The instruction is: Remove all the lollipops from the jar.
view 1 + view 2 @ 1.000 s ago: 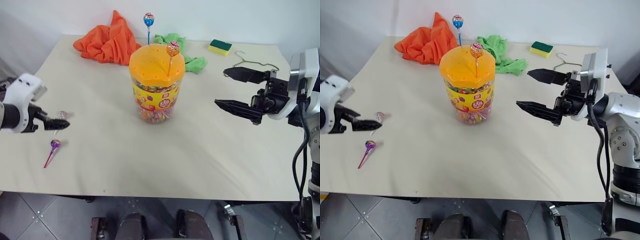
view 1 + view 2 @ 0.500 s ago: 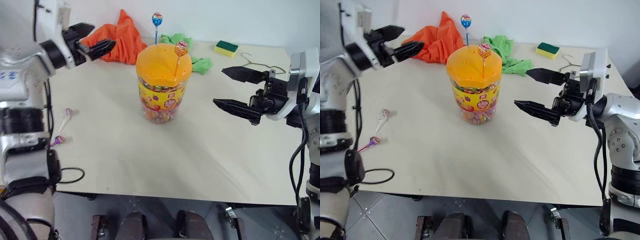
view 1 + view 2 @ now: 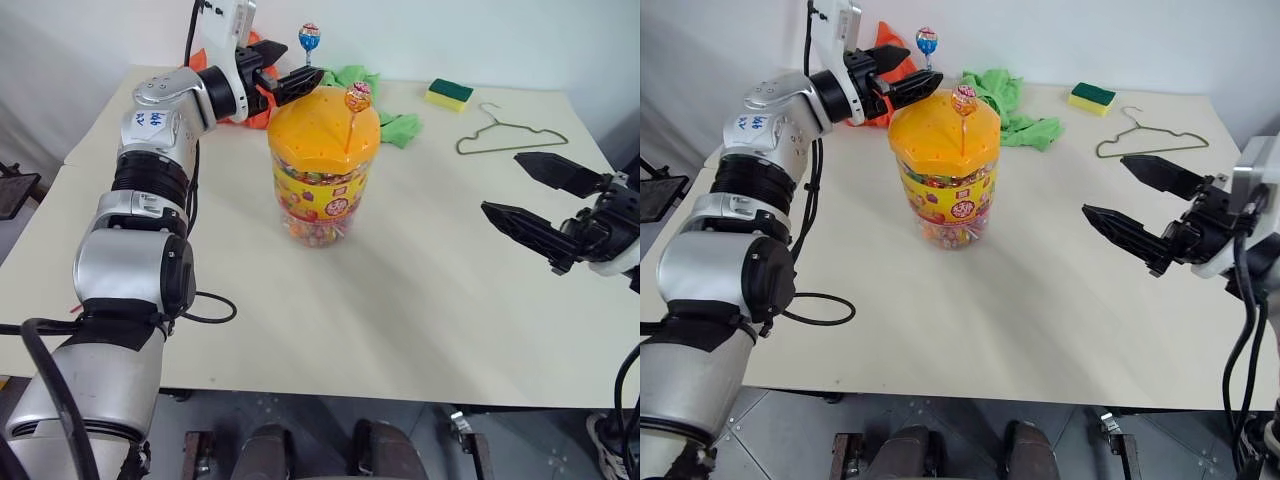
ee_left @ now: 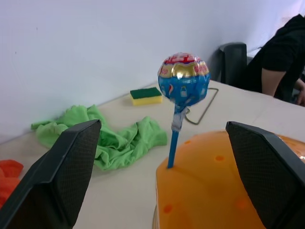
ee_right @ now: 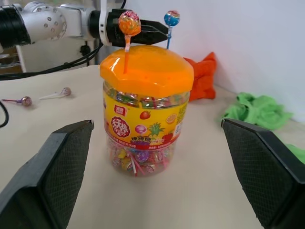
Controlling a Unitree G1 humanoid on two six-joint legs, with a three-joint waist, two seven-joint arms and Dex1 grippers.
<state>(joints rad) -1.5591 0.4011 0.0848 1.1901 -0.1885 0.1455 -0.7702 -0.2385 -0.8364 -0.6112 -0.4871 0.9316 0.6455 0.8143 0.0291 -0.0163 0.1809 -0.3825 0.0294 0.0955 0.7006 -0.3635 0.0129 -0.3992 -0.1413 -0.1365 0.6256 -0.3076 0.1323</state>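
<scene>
Left gripper [image 3: 283, 73]: spread wide, reaching level at the blue lollipop [image 3: 309, 37] behind the jar [image 3: 322, 165].
Right gripper [image 3: 532, 205]: agape, empty, well right of jar.
Desk [image 3: 420, 300]: jar mid-desk, pale wall behind.

Bare bench [image 3: 400, 300] along the near edge and right side; jar [image 3: 322, 165] blocks mid-bench, cloths [image 3: 385, 120], sponge [image 3: 445, 94], hanger [image 3: 510, 130] crowd the far edge.

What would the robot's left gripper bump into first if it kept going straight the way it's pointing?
Probably the blue lollipop standing on its blue stick in the orange domed lid of the clear plastic jar. The left gripper is open, and that lollipop sits straight ahead between its fingers, though depth is hard to judge.
</scene>
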